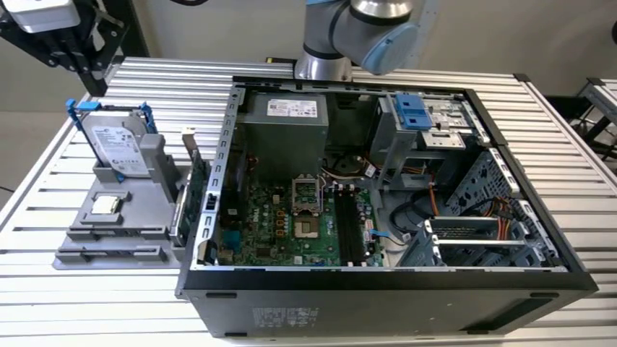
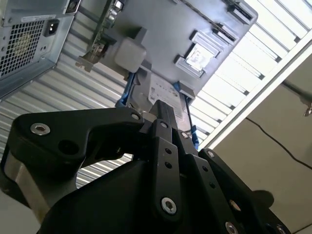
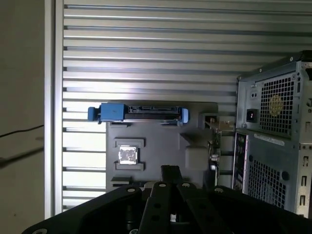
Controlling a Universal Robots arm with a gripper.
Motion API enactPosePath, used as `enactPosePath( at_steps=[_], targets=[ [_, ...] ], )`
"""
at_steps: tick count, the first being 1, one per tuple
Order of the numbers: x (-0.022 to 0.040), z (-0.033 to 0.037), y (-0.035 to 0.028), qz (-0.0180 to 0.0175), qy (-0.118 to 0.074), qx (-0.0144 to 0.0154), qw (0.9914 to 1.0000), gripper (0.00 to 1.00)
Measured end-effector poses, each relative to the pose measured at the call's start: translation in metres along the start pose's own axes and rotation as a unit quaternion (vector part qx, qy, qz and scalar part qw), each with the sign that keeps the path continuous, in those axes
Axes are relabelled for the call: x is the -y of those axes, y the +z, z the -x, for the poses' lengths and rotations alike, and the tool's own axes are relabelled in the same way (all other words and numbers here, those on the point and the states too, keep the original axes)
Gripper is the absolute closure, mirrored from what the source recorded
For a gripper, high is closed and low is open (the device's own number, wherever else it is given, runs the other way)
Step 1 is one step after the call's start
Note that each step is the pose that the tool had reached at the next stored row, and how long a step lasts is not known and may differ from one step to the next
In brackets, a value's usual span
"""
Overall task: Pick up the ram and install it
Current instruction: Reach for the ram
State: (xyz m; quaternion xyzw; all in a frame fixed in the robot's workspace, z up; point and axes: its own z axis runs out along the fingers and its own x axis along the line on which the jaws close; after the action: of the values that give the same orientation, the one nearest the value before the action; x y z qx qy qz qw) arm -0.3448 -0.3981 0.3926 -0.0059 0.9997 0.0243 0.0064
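The gripper (image 3: 169, 171) is hanging above the grey fixture (image 3: 161, 139), touching nothing on it. Both wrist views are showing its fingers drawn together with nothing clamped between them. By my reading the task is sitting right at its start, with nothing lifted and nothing seated, so pickup and install are both outstanding. As best I can judge, the ram (image 1: 178, 213) is the thin strip standing on edge in the long low holders at the fixture's front, left of centre in the exterior view. It is separate from the taller green card (image 1: 196, 184). The exterior view is adding the inside of the open computer case (image 1: 386, 278). There the motherboard (image 1: 279, 224) is lying flat in the lower middle of the frame, and its long black slots (image 1: 345, 224) are looking bare. The first wrist view is adding the gripper close up at the bottom of the frame. It is also giving the hard drive (image 3: 141, 113) and the small silver chip (image 3: 127, 155) in their fixture pockets, and the case's vented rear panel (image 3: 273, 112) at the right edge.
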Motion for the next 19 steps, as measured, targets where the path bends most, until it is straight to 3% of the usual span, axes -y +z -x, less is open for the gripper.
enactPosePath(
  at_steps=[14,19],
  targets=[
    [-0.0006,-0.0257,-0.0003,0.0,0.0,0.0,1.0,1.0],
    [-0.0009,-0.0289,-0.0004,0.0,0.0,0.0,1.0,1.0]
  ],
)
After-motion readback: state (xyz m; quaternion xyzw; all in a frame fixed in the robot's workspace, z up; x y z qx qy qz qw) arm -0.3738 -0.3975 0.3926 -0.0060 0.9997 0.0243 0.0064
